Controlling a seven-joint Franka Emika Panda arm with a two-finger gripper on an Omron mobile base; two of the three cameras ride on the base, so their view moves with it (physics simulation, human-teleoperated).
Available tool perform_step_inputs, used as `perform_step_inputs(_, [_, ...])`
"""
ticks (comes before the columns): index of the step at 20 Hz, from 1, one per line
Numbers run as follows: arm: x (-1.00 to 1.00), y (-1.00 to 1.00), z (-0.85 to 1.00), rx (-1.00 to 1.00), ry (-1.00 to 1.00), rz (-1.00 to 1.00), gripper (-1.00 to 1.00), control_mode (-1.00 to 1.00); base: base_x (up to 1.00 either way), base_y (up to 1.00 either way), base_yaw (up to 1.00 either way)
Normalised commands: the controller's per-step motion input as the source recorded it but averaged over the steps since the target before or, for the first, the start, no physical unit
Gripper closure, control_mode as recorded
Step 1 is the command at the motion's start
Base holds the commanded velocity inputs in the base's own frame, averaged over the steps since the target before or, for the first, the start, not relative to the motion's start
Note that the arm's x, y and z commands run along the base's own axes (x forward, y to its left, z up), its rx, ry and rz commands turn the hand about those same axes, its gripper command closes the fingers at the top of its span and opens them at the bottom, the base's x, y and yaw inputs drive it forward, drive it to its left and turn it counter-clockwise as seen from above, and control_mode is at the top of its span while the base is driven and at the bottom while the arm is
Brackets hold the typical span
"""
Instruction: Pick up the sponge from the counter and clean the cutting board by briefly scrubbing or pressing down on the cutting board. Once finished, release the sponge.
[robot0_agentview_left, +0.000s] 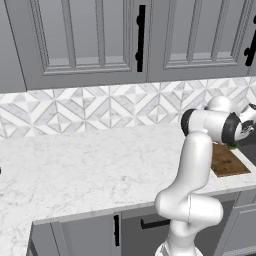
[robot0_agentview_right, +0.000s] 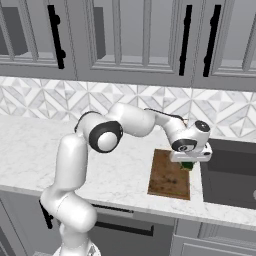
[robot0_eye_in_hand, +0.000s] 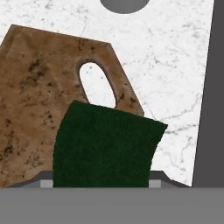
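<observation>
Gripper (robot0_agentview_right: 188, 164) — sponge (robot0_eye_in_hand: 105, 146) between fingers

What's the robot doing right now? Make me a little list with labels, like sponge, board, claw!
sponge: dark green sponge held in the claw, over the board's handle end
board: reddish-brown cutting board flat on the counter, with an oval handle hole
claw: claw shut on the sponge, above the board's far end
counter: white marble-look counter
beside the board: dark sink on its right
contact: cannot tell if the sponge presses on the board
</observation>
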Motion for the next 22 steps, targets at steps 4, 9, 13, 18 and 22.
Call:
perform_step_inputs(4, [0.17, 0.01, -0.24, 0.0, 0.03, 0.0, 1.0, -1.0, 0.0, 0.0, 0.0])
perform_step_inputs(9, [0.02, 0.0, -0.25, 0.0, 0.0, 0.0, 1.0, -1.0, 0.0, 0.0, 0.0])
perform_step_inputs(13, [0.0, 0.0, -0.31, 0.0, 0.0, 0.0, 1.0, -1.0, 0.0, 0.0, 0.0])
perform_step_inputs(18, [0.0, 0.03, -0.31, 0.0, 0.0, 0.0, 1.0, -1.0, 0.0, 0.0, 0.0])
perform_step_inputs(22, [-0.07, 0.0, -0.18, 0.0, 0.0, 0.0, 1.0, -1.0, 0.0, 0.0, 0.0])
